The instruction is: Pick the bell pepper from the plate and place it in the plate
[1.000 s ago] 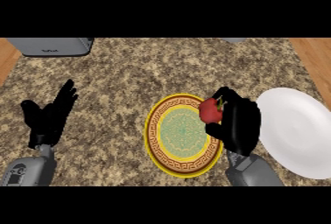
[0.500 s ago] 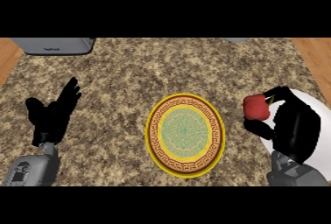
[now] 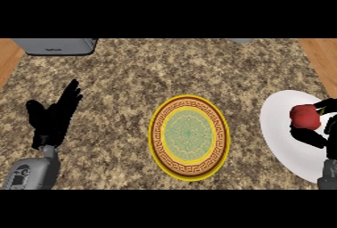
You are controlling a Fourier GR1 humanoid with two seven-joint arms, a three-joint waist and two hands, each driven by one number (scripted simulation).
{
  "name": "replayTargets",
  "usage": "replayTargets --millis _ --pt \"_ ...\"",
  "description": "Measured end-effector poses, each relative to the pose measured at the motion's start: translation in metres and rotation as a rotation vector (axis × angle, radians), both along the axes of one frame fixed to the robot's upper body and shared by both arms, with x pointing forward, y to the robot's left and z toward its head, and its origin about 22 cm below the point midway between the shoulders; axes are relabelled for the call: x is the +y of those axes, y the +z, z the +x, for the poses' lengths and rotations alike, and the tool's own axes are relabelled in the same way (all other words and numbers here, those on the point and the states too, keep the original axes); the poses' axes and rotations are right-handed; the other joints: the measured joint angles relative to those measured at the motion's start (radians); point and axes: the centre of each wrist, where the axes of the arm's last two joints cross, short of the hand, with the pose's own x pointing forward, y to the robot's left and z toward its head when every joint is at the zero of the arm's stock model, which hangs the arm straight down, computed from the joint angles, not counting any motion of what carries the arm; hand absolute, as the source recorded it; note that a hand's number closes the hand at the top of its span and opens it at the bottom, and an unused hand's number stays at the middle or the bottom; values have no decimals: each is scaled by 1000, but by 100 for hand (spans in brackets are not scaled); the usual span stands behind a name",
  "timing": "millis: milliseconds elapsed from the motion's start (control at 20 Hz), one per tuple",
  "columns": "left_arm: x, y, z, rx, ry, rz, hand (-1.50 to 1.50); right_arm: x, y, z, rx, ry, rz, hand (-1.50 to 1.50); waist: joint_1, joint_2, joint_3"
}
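A red bell pepper (image 3: 303,116) is over the white plate (image 3: 280,136) at the right edge. My right hand (image 3: 320,133) curls round the pepper from the right, mostly cut off by the view's edge. The patterned yellow plate (image 3: 189,137) with a green middle lies bare at the centre of the counter. At the left my left hand (image 3: 54,118) rests open, fingers pointing up, well apart from both plates.
A grey appliance (image 3: 56,46) stands at the back left corner. Wooden floor shows past the counter's left and right edges. The speckled stone counter (image 3: 164,75) stretches behind the plates.
My right hand has carried the bell pepper off the patterned plate and further right, over the white plate. The left hand has stayed put.
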Motion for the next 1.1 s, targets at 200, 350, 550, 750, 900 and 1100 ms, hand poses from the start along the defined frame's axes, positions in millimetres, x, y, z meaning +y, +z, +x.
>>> replayTargets --millis 200,350,550,750,900,1100 --pt "-5 0 0 0 -8 -9 0 -34 -19 2 122 13 11 150 4 1 0" --pt "-2 0 -4 -8 -9 -9 0 -52 -30 1 163 26 131 -150 6 1 1" --pt "-3 0 -6 -5 -10 -9 0 -74 -41 6 202 101 181 -150 7 1 1" --pt "-1 1 -9 -3 -8 -7 0 -87 -43 2 118 165 157 -150 4 0 1" --pt "1 -2 -8 1 2 -6 0 -84 -34 1 -14 240 154 -150 -3 -1 0" --pt "5 -2 -9 5 9 -6 0 -76 -14 0 -190 351 217 -150 -8 -4 0"
